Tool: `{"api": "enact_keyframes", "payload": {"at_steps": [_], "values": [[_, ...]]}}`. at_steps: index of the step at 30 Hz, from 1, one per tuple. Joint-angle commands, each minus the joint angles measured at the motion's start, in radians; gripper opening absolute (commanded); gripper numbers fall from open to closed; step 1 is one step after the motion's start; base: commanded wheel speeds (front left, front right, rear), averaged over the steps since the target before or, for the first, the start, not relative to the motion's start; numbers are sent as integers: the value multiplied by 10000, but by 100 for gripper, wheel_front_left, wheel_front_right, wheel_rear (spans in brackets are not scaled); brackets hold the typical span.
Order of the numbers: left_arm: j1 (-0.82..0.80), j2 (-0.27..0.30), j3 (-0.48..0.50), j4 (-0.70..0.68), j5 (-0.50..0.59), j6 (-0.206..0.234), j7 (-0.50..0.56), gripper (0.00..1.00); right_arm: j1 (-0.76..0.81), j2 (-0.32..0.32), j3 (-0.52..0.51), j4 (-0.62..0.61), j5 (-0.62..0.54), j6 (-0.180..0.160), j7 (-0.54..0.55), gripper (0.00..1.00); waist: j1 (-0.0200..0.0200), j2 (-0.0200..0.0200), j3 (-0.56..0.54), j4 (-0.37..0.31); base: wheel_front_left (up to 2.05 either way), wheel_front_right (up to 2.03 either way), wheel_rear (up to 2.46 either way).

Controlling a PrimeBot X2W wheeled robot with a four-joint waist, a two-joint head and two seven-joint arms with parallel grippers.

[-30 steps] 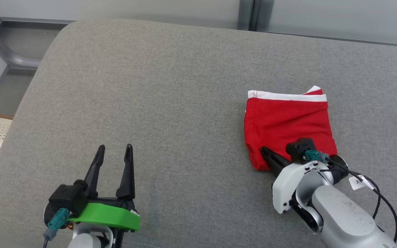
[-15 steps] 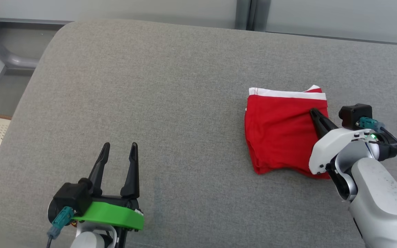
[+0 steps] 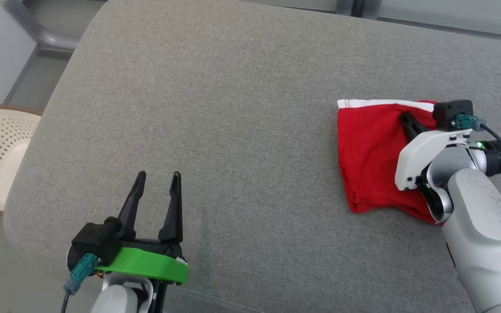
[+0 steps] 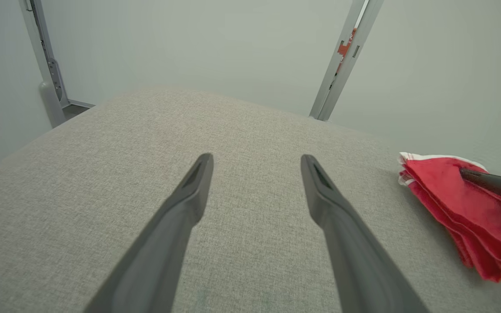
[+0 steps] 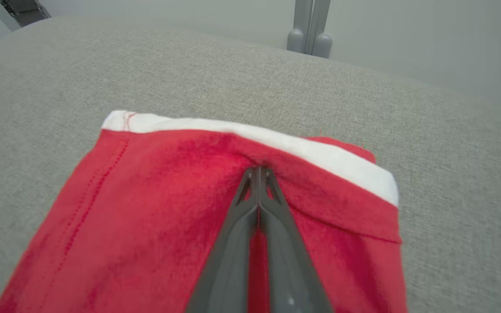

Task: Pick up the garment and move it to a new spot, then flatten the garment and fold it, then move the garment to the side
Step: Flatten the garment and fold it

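garment (image 3: 372, 152): red knit, white band, folded | cushion (image 3: 211, 108): grey woven

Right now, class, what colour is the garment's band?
White band, clearest in right wrist view.

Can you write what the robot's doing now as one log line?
garment: folded, on grey cushion | right gripper: jaws shut, tips on garment by white band | left gripper: jaws open, empty
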Motion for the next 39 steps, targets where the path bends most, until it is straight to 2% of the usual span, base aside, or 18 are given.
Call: {"api": "enact_keyframes", "payload": {"at_steps": [1, 12, 17, 26, 27, 28, 29, 30, 31, 32, 39], "values": [[-177, 31, -25, -21, -52, 36, -22, 100, -160, -9, -75, 128, -91, -2, -42, 0, 0, 0, 244, 256, 0, 0, 0], [-185, 31, -29, -31, -138, 124, -22, 100, -947, 164, -86, 778, -100, -2, -461, 0, 0, 0, 368, 360, 0, 0, 0], [-27, 33, 229, 27, 42, 134, -24, 100, -694, 370, 168, 256, 441, -2, -1380, 0, 0, 0, -59, -43, 0, 0, 0], [424, 36, 988, 65, 477, 70, -24, 100, 978, 393, 85, -1638, 799, -2, -2905, 0, 0, 0, -1054, -1351, 0, 0, 0], [469, 34, 1100, 49, 528, 56, -22, 100, 1218, 418, 3, -1911, 764, -2, -3030, 7, 0, 0, -1143, -1522, 0, 0, 0], [505, 33, 1149, 35, 562, 41, -22, 100, 1414, 435, -44, -2125, 762, -2, -3101, 40, 0, 0, -1200, -1646, 0, 0, 0], [557, 33, 1242, 20, 590, 54, -22, 100, 1699, 441, -140, -2376, 741, -2, -3184, 48, 0, 0, -1269, -1809, 0, 0, 0], [593, 36, 1319, 16, 617, 42, -22, 100, 1912, 440, -220, -2567, 721, -2, -3224, 61, 0, 0, -1318, -1934, 0, 0, 0], [624, 36, 1393, -1, 655, 38, -24, 100, 2160, 428, -331, -2783, 682, -2, -3289, 96, 0, 0, -1369, -2080, 0, 0, 0], [660, 33, 1469, -12, 694, 35, -22, 100, 2418, 455, -452, -2981, 659, -2, -3333, 100, 0, 0, -1418, -2216, 0, 0, 0], [958, 36, 2015, -230, 889, 1, -12, 100, 3539, 578, -946, -3729, 580, -2, -3501, 100, 0, 0, -1724, -2975, 0, 0, 0]]}}
